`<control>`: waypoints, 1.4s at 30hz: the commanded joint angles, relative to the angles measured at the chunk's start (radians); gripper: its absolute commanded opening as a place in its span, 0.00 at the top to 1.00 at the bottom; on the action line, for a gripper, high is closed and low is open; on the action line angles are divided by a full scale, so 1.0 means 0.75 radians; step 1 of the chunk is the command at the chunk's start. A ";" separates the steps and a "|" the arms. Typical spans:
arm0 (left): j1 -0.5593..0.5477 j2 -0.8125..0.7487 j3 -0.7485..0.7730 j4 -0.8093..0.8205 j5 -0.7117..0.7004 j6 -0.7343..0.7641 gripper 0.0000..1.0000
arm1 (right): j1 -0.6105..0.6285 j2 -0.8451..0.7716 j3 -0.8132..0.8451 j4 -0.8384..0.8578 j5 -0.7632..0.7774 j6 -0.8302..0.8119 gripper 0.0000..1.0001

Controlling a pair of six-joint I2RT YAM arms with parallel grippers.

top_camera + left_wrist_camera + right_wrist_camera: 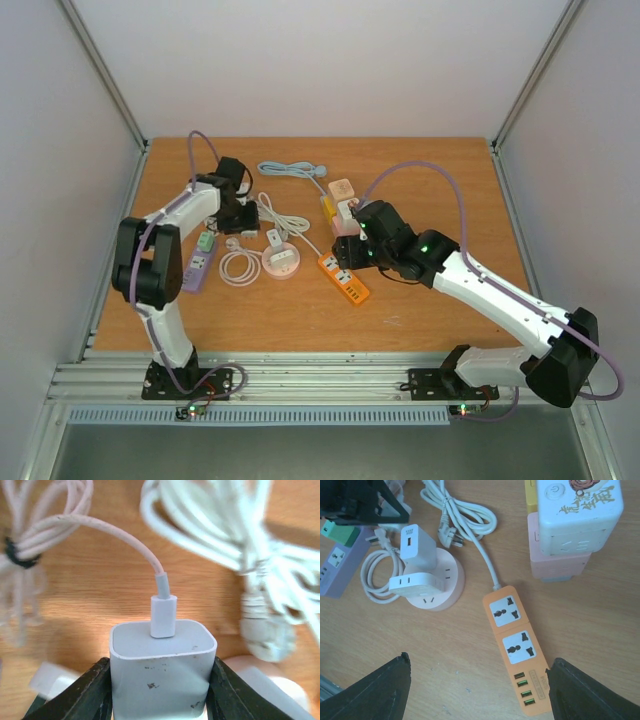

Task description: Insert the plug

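- Left wrist view is the only one that shows the plug properly: the left pincer is clenched on a white USB charger, with a black finger pressed on each side. In the top view the charger is mostly hidden under the arm.
- The charger is a rounded block of matte plastic with a few dark scuff specks. A white cable is plugged into its top, and the cable's loops are bundled with a black tie.
- The top view places it: held over the left-centre of the wood-grain desk, near the far end of the purple power strip and the round pink socket hub.
- The right wrist view shows the right pincer released. Its fingers are spread wide with nothing between them, above the orange power strip.
- That strip has two universal sockets and four green USB ports, and nothing is plugged in.
- The hub carries two white adapters.
- There's a green plug at one end of the purple strip.
- A white cube socket with a cartoon print sits stacked on a pink cube.
- Only the top view catches the grey-blue cable lying at the back.
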 commanded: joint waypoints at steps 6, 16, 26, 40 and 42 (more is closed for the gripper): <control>-0.028 -0.401 -0.019 0.162 0.116 -0.004 0.66 | -0.006 -0.130 0.002 0.009 0.079 -0.007 0.24; -0.198 -0.810 -0.261 0.517 0.330 0.108 0.67 | -0.005 -0.229 0.071 -0.026 -0.135 -0.067 0.22; -0.400 -1.052 -0.616 0.999 0.720 0.353 0.72 | -0.006 -0.180 0.253 -0.162 -0.582 -0.071 0.23; -0.511 -1.104 -0.735 1.142 0.819 0.730 0.77 | 0.005 -0.011 0.378 -0.212 -0.526 0.123 0.34; -0.517 -1.096 -0.722 1.096 0.823 0.760 0.78 | 0.005 0.003 0.380 -0.195 -0.533 0.139 0.35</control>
